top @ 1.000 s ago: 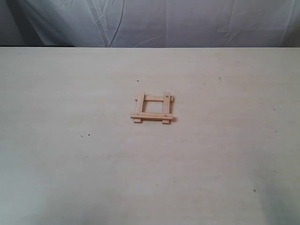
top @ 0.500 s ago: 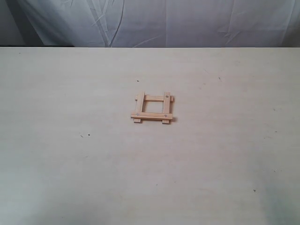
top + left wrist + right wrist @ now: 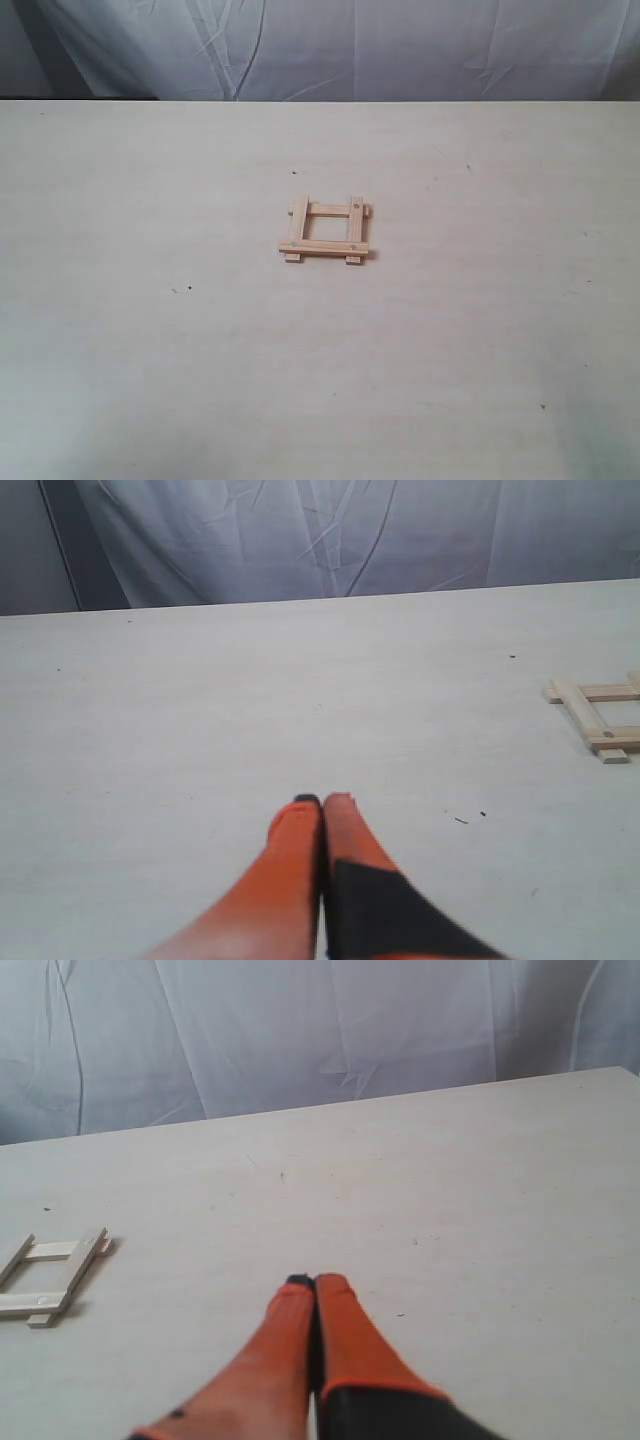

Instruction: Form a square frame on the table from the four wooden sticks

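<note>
The four wooden sticks lie crossed as a small square frame (image 3: 325, 231) at the middle of the table (image 3: 150, 350), ends jutting past the corners. Part of the frame (image 3: 598, 715) shows at the edge of the left wrist view, and part of the frame (image 3: 50, 1275) at the edge of the right wrist view. My left gripper (image 3: 321, 800) hangs above bare tabletop, its orange fingers pressed together with nothing between them, well apart from the frame. My right gripper (image 3: 315, 1280) is likewise shut and empty, away from the frame. Neither gripper appears in the exterior view.
A wrinkled pale cloth backdrop (image 3: 350, 50) hangs behind the table's far edge. A few tiny dark specks (image 3: 188, 288) dot the tabletop.
</note>
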You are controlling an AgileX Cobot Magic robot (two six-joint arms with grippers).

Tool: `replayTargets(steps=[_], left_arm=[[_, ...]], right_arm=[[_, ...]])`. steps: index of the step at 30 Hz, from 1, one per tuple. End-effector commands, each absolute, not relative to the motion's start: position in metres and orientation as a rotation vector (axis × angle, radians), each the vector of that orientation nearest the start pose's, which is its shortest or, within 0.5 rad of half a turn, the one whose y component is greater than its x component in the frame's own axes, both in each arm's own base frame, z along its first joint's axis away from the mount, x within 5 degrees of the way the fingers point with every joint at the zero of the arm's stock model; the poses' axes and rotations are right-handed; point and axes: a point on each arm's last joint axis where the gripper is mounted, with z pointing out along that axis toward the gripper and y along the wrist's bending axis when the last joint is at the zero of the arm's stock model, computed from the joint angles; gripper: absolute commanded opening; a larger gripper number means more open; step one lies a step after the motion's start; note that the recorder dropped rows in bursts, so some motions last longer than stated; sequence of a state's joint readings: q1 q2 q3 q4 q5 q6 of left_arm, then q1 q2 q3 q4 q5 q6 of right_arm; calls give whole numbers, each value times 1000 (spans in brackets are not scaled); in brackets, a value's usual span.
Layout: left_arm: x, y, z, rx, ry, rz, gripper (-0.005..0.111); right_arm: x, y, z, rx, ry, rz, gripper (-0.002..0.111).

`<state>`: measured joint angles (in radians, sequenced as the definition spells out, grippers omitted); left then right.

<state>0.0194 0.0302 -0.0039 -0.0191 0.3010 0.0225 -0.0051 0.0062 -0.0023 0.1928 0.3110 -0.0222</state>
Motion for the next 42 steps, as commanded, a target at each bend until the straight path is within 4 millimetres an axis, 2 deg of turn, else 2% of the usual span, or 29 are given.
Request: replayTargets(steps=[1,27,35,42], left_arm=[[56,0,186,-19,1793,3,0],[56,0,186,-17,1793,4,0],[56,0,186,-17,1793,4,0],[56,0,186,-17,1793,4,0]], right_arm=[[54,5,186,111,1782,158,-1],[54,5,187,111,1777,157,-1],[56,2,197,121,1655,145,-1],[56,2,197,121,1655,145,-1]])
